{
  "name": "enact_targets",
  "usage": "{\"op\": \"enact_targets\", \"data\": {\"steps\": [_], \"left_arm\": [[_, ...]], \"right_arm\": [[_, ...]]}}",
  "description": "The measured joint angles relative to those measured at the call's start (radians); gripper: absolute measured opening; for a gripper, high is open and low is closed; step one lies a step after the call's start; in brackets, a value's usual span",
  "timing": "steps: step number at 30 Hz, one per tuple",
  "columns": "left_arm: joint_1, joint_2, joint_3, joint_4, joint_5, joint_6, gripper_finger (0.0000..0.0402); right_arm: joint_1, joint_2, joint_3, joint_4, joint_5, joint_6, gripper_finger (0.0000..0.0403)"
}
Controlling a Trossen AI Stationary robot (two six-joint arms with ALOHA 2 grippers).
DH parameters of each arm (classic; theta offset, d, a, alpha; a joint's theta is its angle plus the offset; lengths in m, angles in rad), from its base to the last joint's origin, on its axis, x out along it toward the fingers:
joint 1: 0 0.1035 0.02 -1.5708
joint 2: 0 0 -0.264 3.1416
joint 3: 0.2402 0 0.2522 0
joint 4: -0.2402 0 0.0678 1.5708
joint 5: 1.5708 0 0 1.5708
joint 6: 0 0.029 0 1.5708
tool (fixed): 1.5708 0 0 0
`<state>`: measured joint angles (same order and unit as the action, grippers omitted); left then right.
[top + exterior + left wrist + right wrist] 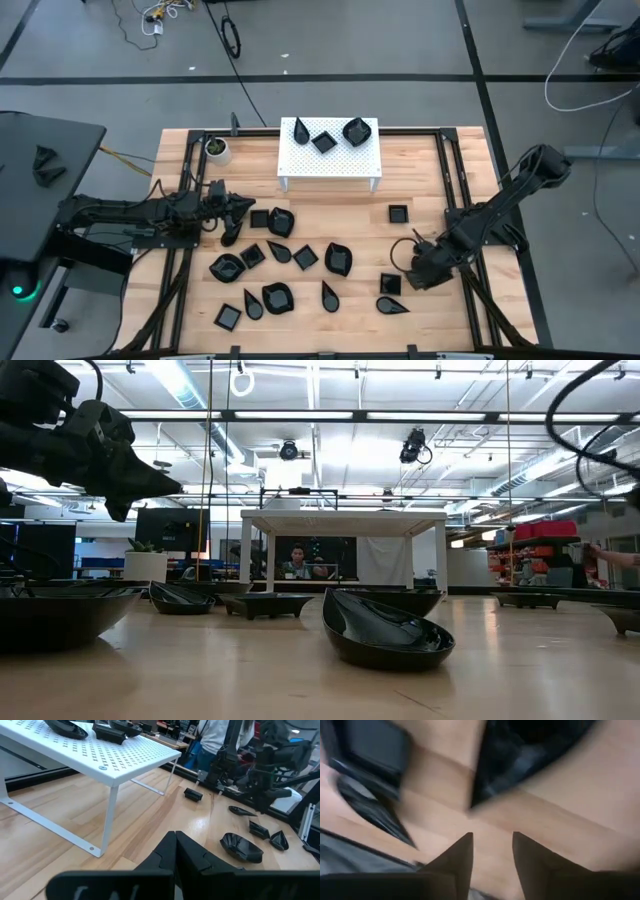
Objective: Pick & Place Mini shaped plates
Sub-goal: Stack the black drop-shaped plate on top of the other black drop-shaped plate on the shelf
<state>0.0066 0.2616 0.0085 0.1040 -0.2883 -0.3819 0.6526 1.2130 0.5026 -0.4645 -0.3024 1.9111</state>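
Note:
Many small glossy black mini shaped plates lie on the wooden table [420, 170], such as a shell shape [338, 260] and a square [398, 213]. Three more sit on the white perforated stand [330, 160]. My right gripper [412, 268] hangs tilted down over the table's right part, open, with bare wood between its fingertips [492, 845]. A square plate [391, 285] and a teardrop plate [392, 305] lie just beside it; blurred black plates [535, 750] show beyond the fingers. My left gripper [238, 212] waits shut at the left, its fingers together [175, 847].
A small white cup [216, 148] stands at the far left corner. Black frame rails [452, 180] run along both sides of the table. A person [215, 735] stands beyond the table's right side. In the low view a shell plate [385, 630] lies close by.

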Motion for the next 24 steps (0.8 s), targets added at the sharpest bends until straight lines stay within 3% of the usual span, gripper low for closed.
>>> {"op": "enact_targets", "data": {"steps": [2, 4, 7, 10, 14, 20, 24], "left_arm": [[0.0, 0.0, 0.0, 0.0, 0.0, 0.0, 0.0007], [0.0, 0.0, 0.0, 0.0, 0.0, 0.001, 0.0007], [0.0, 0.0, 0.0, 0.0, 0.0, 0.001, 0.0007], [0.0, 0.0, 0.0, 0.0, 0.0, 0.0, 0.0007], [0.0, 0.0, 0.0, -0.004, 0.0, 0.0, 0.0007], [0.0, 0.0, 0.0, -0.004, -0.01, 0.0, 0.0007], [0.0, 0.0, 0.0, -0.003, -0.035, 0.0, 0.0007]], "right_arm": [[-0.026, 0.009, -0.048, 0.104, 0.057, -0.006, 0.0124], [-0.056, 0.01, -0.075, 0.199, 0.205, -0.077, 0.011], [-0.105, -0.006, -0.077, 0.37, 0.444, -0.28, 0.0093], [-0.147, -0.037, -0.061, 0.527, 0.52, -0.52, 0.0081], [-0.188, -0.094, -0.024, 0.545, 0.494, -0.736, 0.007], [-0.311, -0.147, -0.021, 0.309, 0.397, -0.763, 0.0078], [-0.434, -0.103, -0.021, 0.372, 0.281, -0.955, 0.0106]]}}
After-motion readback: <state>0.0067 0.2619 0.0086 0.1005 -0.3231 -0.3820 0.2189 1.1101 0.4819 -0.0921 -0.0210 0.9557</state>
